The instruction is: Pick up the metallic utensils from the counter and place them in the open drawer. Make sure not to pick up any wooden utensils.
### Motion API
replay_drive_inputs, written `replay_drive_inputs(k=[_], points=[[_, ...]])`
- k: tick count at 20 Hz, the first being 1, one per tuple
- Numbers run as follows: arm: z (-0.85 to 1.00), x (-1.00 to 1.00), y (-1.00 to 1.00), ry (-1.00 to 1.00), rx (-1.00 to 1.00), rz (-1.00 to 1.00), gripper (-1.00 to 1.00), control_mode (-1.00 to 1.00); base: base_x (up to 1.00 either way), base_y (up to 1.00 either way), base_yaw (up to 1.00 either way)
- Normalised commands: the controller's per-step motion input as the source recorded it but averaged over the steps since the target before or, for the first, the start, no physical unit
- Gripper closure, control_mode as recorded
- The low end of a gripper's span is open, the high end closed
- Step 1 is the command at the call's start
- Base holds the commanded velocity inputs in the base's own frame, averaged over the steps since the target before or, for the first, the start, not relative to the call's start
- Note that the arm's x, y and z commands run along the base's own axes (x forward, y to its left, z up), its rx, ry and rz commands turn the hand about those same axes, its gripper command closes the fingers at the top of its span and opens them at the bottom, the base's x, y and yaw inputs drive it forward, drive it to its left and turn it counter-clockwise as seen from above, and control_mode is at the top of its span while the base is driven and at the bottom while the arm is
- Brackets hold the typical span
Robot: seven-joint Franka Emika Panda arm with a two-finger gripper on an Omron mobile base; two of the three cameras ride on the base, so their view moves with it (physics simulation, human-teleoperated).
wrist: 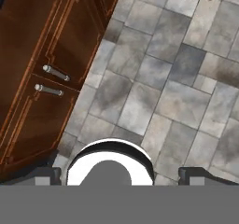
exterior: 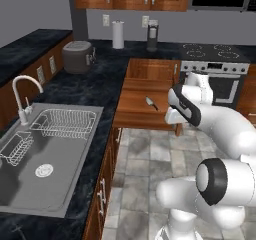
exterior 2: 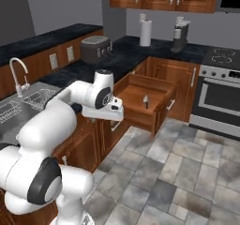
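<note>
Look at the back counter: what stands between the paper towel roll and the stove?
A dark coffee machine stands between the paper towel roll and the stove, seen in both base views.

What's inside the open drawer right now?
One small metallic utensil lies on the flat bottom of the open drawer, also seen in the right base view. The rest of the visible bottom looks bare. The arm covers the drawer's right front corner in the left base view.

You have the open drawer (exterior: pixel 131 115) pulled out from the dark counter (exterior: pixel 95 86), with one metallic utensil (exterior: pixel 151 103) lying on its flat bottom. On the counter you can see a toaster-like appliance (exterior: pixel 77 56), a paper towel roll (exterior: pixel 118 34) and a coffee maker (exterior: pixel 152 35).
</note>
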Motion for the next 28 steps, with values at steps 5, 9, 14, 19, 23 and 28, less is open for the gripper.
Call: replay_drive_inputs(k=[5,9,14,19,23,28], points=[[0.0,0.0,0.0,0.0,0.0,0.0,-1.0,1.0,-1.0,0.17,0.0],[0.0,0.0,0.0,0.0,0.0,0.0,-1.0,1.0,-1.0,0.26,0.0],[0.0,0.0,0.0,0.0,0.0,0.0,-1.0,1.0,-1.0,0.22,0.0],[0.0,0.0,0.0,0.0,0.0,0.0,-1.0,1.0,-1.0,0.2,0.0],[0.0,0.0,0.0,0.0,0.0,0.0,-1.0,1.0,-1.0,0.2,0.0],[0.0,0.0,0.0,0.0,0.0,0.0,-1.0,1.0,-1.0,0.27,0.0]])
